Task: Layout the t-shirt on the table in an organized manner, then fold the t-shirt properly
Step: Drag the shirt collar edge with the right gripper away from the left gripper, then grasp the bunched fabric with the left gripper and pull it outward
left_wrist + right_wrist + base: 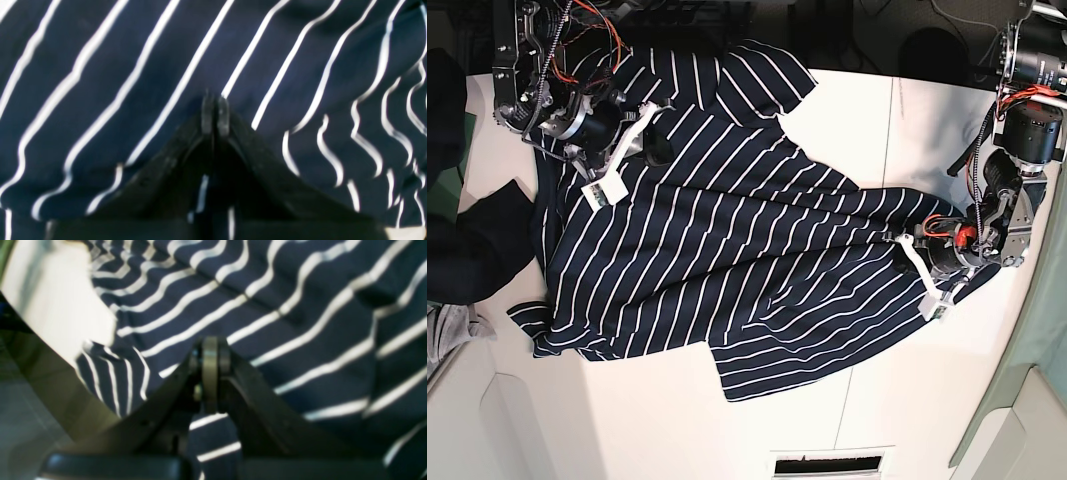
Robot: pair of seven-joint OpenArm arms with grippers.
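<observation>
The t-shirt point(717, 260) is spread over the middle of the white desk point(867, 130), open but not yet flat. It is seen as dark navy cloth with thin white stripes set well apart. One sleeve is turned out at the far edge of the desk, another flap of cloth at the near edge, and a corner juts out along one side. Soft ridges are seen running across the body, and the stripes bend into waves near the left arm, so some slack is judged to be left there.

The laying-out is judged to be under way and close to usable, though no fold has been made; the smoothing of the wrinkles, the squaring of the sleeves and all of the folding are left to be done.

The left pincer point(914, 240) is clenched at the edge of the shirt, on the right of the base view; in its wrist view the tips point(215, 113) are pressed together against the cloth, but whether cloth is pinched between them cannot be told. The right pincer point(649, 108) is likewise clenched over the opposite end, with its tips point(210, 370) closed above striped cloth, and a grip there cannot be confirmed either.

A plain dark garment point(457, 240) and a grey cloth point(447, 335) are seen lying at the desk's edge, beside the shirt.
</observation>
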